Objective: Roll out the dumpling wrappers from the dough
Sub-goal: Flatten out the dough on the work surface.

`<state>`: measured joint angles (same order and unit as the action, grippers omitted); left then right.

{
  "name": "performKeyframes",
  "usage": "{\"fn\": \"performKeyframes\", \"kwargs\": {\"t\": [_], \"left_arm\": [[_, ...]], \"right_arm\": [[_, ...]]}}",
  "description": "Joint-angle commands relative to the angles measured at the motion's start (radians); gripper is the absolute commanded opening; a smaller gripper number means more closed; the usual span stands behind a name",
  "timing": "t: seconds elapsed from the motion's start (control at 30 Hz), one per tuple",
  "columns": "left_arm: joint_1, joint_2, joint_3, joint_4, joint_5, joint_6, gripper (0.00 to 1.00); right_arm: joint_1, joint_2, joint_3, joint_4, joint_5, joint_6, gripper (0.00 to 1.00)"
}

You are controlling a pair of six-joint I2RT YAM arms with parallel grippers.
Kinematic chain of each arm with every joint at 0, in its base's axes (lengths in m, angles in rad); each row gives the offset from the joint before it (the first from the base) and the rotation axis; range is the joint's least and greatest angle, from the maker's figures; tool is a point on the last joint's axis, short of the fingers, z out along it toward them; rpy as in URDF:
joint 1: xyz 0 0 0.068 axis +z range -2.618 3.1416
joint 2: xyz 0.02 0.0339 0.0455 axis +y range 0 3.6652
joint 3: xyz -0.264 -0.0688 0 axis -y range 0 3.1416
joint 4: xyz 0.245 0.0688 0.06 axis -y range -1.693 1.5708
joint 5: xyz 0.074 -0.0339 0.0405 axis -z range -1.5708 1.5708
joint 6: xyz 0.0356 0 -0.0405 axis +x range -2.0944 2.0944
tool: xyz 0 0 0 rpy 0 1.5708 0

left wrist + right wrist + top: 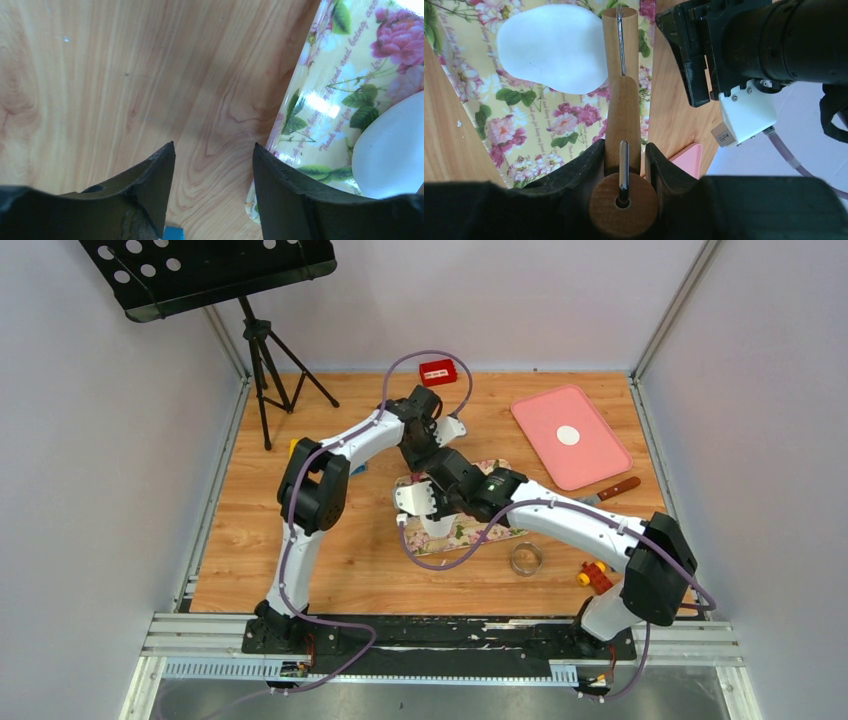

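The only legible writing is on the flowered mat (320, 100) lying on the counter (100, 100), and it shows in the left wrist view. Lines of dark cursive run lengthwise among the printed roses and leaves. One line, just left of the dough (395, 150), reads "Thank you for". Another, higher up, reads "friend and being". A third, near the mat's edge, reads "you for being". In the top view a red box (437, 371) bears white marks too small to read.
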<state>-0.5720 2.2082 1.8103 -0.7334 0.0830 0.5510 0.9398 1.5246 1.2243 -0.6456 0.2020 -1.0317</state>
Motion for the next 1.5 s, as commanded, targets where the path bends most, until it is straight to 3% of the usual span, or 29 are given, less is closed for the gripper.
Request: {"fn": "performKeyframes", "kwargs": {"t": [0.0,0.17,0.33,0.7,0.8,0.93,1.17,1.47], "left_arm": [[-0.003,0.011,0.028,-0.008,0.029,-0.013,0.62],[-0.003,0.009,0.01,-0.004,0.043,-0.014,0.53],[-0.006,0.005,-0.015,-0.002,0.059,-0.012,0.52],[-0.01,-0.015,-0.058,0.011,0.086,-0.011,0.54],[-0.009,-0.043,-0.071,0.059,0.048,-0.039,0.65],[-0.005,-0.093,-0.072,0.071,0.081,-0.041,0.69],[-0.015,-0.103,-0.08,0.032,0.165,-0.021,0.68],[-0.037,-0.025,-0.087,0.011,0.113,-0.007,0.64]], "right_arm": [[0.029,0.021,0.044,0.059,0.023,-0.028,0.0],[0.055,0.049,0.044,0.059,0.031,-0.025,0.0],[0.062,0.062,0.035,0.06,0.04,-0.025,0.0],[0.095,0.09,-0.014,0.057,0.063,-0.023,0.0],[0.116,0.061,-0.031,0.051,0.088,-0.008,0.0],[0.119,0.019,-0.022,0.052,0.114,0.009,0.0],[0.122,-0.031,-0.022,0.047,0.125,0.022,0.0],[0.134,0.0,-0.066,0.036,0.114,0.035,0.0]]}}
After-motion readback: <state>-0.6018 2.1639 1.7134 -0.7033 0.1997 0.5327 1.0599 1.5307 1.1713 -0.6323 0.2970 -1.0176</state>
